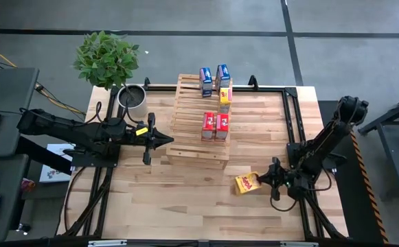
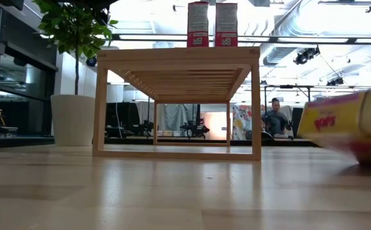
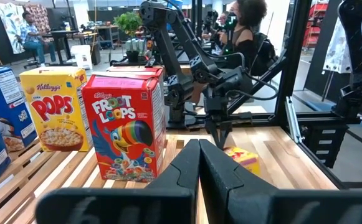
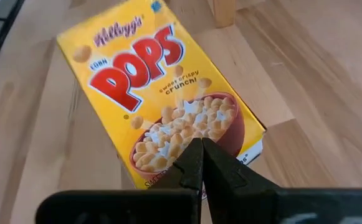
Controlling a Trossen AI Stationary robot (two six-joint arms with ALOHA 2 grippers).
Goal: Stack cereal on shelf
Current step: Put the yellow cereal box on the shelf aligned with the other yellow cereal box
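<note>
The shelf point(image 1: 198, 122), a pale slatted rack, stands mid-table. On it stand two blue cereal boxes point(image 1: 213, 79) at the far end, a yellow one point(image 1: 224, 96) in front of them and two red ones point(image 1: 215, 126) nearer, seen also in the left wrist view point(image 3: 126, 124). One yellow Pops box point(image 1: 245, 183) lies on the tabletop to the shelf's near right, printed front up point(image 4: 162, 93). My right gripper point(image 1: 258, 180) is shut at this box's bottom end. My left gripper point(image 1: 170, 140) is shut and level, its tips at the shelf's left side, holding nothing. My right gripper has its shut fingertips point(image 4: 200, 157) on the Pops box's printed front, near the bottom end point(image 4: 168, 152) where the bowl is drawn. The fingers slant down from the table's right side. The box is on the tabletop and looks tilted in the low view point(image 2: 351, 124).
A potted plant point(image 1: 108, 58) in a white pot point(image 1: 132, 96) stands at the table's far left corner. Black frame rails point(image 1: 292, 123) run along the table's sides. Bare planks point(image 1: 178, 206) stretch along the near edge. People point(image 3: 246, 37) sit in the room beyond.
</note>
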